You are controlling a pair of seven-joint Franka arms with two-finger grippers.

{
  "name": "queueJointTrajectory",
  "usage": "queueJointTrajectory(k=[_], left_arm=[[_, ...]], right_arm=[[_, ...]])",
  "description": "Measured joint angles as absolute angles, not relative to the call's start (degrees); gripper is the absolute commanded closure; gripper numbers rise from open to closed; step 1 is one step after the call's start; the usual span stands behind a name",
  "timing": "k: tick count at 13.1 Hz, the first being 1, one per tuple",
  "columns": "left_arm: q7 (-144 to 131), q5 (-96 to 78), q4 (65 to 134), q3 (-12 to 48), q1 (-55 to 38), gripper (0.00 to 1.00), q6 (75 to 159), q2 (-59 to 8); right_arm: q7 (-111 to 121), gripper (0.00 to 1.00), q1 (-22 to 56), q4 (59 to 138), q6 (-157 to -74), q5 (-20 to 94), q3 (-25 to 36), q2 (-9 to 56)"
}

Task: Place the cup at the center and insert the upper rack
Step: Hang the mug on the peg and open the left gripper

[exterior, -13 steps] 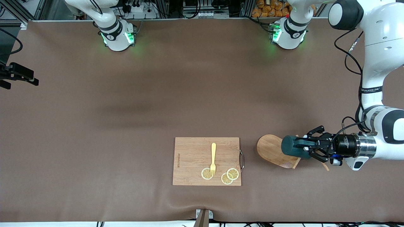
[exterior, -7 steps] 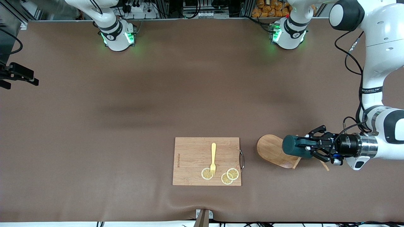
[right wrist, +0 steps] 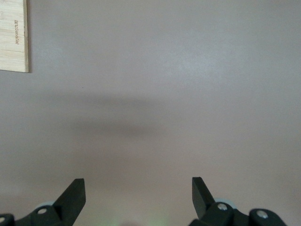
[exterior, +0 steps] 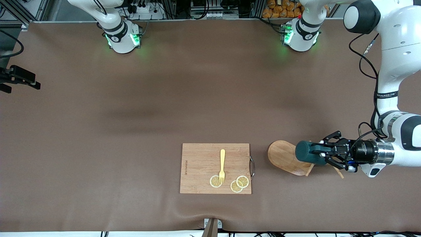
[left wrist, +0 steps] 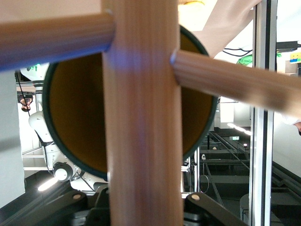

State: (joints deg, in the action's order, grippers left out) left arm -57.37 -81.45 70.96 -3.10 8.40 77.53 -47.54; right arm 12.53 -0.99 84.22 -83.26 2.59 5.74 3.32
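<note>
The cup [exterior: 304, 154], dark teal, is held sideways over the upper rack's oval base [exterior: 281, 156], its mouth turned toward my left gripper [exterior: 318, 154], which is shut on it. Two thin pegs [exterior: 309, 171] of the rack stick out from under the cup and the gripper. In the left wrist view the rack's post [left wrist: 143, 117] and a peg [left wrist: 235, 82] cross close in front of the cup's yellow inside [left wrist: 77, 113]. Where exactly the fingers hold the cup is hidden. My right gripper [right wrist: 138, 188] waits, open and empty, above bare table.
A bamboo cutting board [exterior: 200, 164] with a yellow fork [exterior: 222, 164] and three lemon slices [exterior: 239, 183] lies beside the rack, toward the right arm's end. Brown cloth covers the table [exterior: 131, 131]. A corner of the board [right wrist: 11, 35] shows in the right wrist view.
The left gripper has drawn the cup slightly toward the left arm's end of the table. The rack's base has stayed put. The right gripper has not changed.
</note>
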Motion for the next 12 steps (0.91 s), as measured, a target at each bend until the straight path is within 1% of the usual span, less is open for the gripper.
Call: queueJointTrajectory(k=[1, 2, 4, 5, 6, 12], left_arm=[[-57.4, -81.6, 71.0, -3.1, 8.4, 0.72, 77.4, -47.6], [-57.4, -82.0, 71.0, -3.1, 8.4, 0.67, 77.4, -47.7], [-57.3, -82.3, 71.0, -3.1, 8.4, 0.21, 77.4, -47.7], [-57.3, -82.3, 71.0, -3.1, 8.4, 0.07, 77.4, -47.7], [-57.3, -82.3, 71.0, -3.1, 8.4, 0.0, 77.4, -47.7], [-57.2, -82.9, 70.5, -3.0, 8.5, 0.0, 76.2, -47.7]], right_arm=[[12.5, 0.0, -1.0, 84.2, -83.3, 2.6, 5.7, 3.3], [12.5, 0.0, -1.0, 84.2, -83.3, 2.6, 5.7, 3.3], [12.5, 0.0, -1.0, 84.2, -83.3, 2.6, 5.7, 3.3], [12.5, 0.0, -1.0, 84.2, -83.3, 2.6, 5.7, 3.3], [12.5, 0.0, -1.0, 84.2, -83.3, 2.6, 5.7, 3.3], [12.5, 0.0, -1.0, 84.2, -83.3, 2.6, 5.7, 3.3]])
